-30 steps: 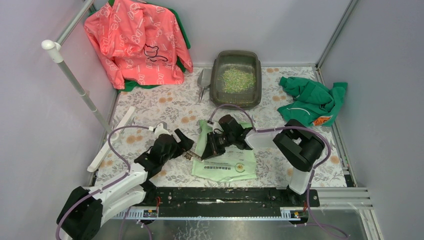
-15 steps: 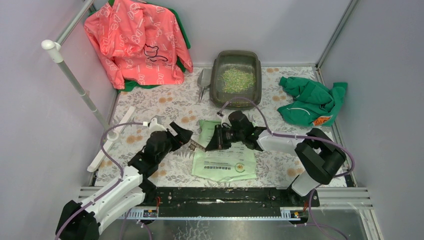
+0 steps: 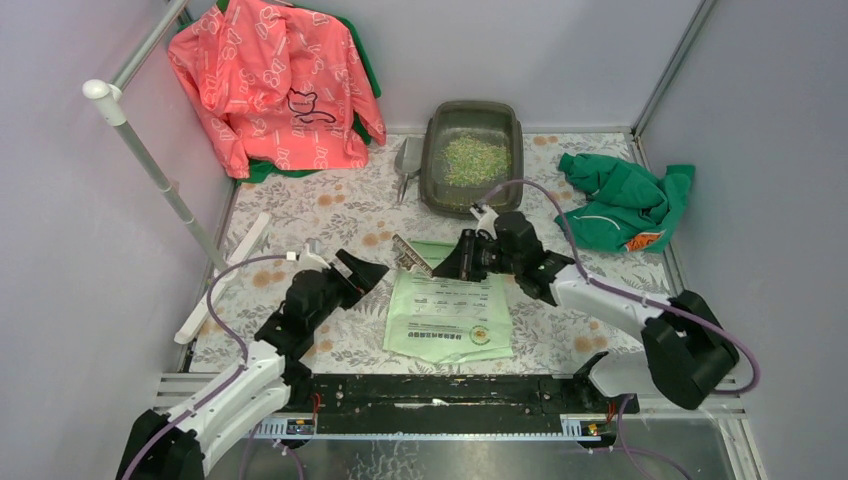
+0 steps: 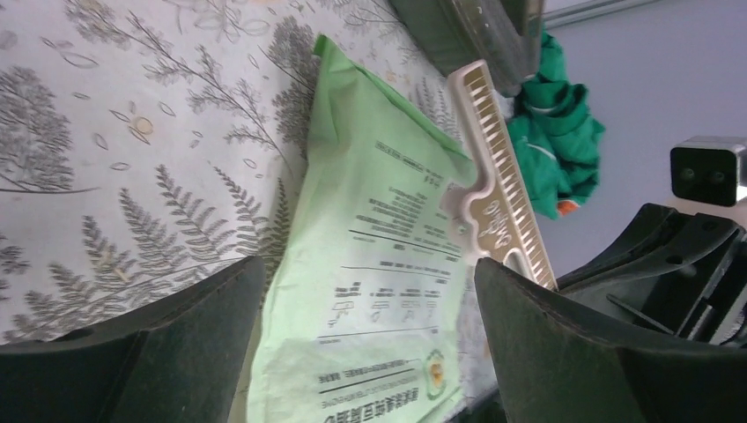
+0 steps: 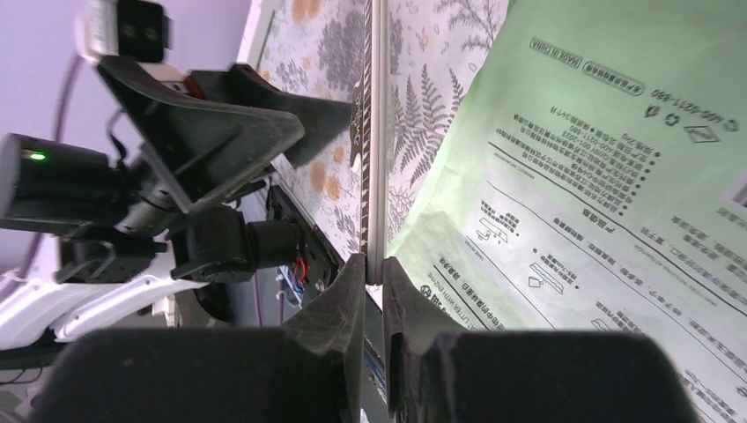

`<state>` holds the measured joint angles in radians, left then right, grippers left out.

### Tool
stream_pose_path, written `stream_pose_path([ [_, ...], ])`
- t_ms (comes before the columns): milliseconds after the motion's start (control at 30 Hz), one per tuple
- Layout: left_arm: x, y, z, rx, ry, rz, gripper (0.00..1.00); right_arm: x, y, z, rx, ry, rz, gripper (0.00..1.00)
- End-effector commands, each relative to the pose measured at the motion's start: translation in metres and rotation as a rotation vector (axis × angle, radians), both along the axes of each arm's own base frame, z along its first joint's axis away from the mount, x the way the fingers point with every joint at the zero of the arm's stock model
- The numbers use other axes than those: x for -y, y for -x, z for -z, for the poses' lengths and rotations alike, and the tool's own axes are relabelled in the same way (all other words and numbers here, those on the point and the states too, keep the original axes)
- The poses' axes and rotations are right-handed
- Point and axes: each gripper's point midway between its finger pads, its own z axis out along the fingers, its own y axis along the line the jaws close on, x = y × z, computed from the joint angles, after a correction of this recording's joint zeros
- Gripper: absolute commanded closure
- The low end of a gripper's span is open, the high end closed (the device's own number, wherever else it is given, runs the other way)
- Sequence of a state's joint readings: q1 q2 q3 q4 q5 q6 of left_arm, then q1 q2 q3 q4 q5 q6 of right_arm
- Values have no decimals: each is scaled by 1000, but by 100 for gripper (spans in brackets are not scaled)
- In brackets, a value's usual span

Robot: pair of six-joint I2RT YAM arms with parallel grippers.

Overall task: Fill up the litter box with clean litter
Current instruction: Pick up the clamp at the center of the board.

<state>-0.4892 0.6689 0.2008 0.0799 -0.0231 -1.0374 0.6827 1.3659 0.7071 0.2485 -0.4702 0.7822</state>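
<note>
The litter box [image 3: 432,150] stands at the back of the mat, with a heap of clean litter [image 3: 476,158] inside it. A light green printed bag [image 3: 450,310] lies flat in the middle of the mat. My right gripper [image 3: 463,262] hovers over the bag's far edge, shut on a beige toothed bag clip [image 3: 412,252]. In the right wrist view the clip [image 5: 376,132] sticks out edge-on from the clamped gripper [image 5: 374,264], beside the bag [image 5: 599,176]. My left gripper [image 3: 362,270] is open just left of the bag. In its wrist view the gripper [image 4: 368,264] holds nothing, and the bag [image 4: 370,247] and clip [image 4: 502,194] lie beyond it.
A small grey scoop [image 3: 408,165] lies left of the litter box. A pink jacket [image 3: 275,85] hangs at the back left and a green garment [image 3: 620,200] lies at the right. A white pole [image 3: 150,160] and a white strip [image 3: 222,275] border the left side.
My right gripper has carried the clip back and to the right, off the bag's left side to its far edge. The left gripper has shifted slightly and stays open.
</note>
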Motion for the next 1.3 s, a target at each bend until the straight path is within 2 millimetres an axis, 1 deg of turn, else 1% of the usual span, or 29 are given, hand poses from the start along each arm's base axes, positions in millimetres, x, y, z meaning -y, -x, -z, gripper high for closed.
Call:
stream_pose_path([
  [0,24,-1,-33,84,267,92,3,13,-11,-30,50,-69,83,100],
  [33,27,0,-42,109,325,114,2,16,-12,-33,51,-78,94,100],
  [100,29,1,-50,135,422,132,1,18,-12,-37,47,-96,109,100],
  [200,33,4,-64,161,540,165,1,17,-11,-41,37,-134,116,100],
  [233,34,4,-72,184,575,180,1,16,-11,-42,33,-150,116,100],
  [267,34,8,-70,178,605,184,1,15,-11,-43,29,-166,114,100],
  [333,34,11,-77,193,663,197,1,13,-10,-43,16,-197,112,100],
  [500,35,12,-88,193,761,218,1,6,-11,-42,-14,-256,106,100],
  [567,37,8,-83,171,757,215,1,4,-12,-42,-22,-275,107,100],
  [767,34,6,-79,177,743,185,1,2,-15,-43,-28,-297,111,100],
  [967,35,0,-69,152,724,167,2,-2,-12,-48,-42,-337,88,100],
  [1267,36,-8,-68,154,720,152,2,-4,-8,-53,-62,-382,72,100],
])
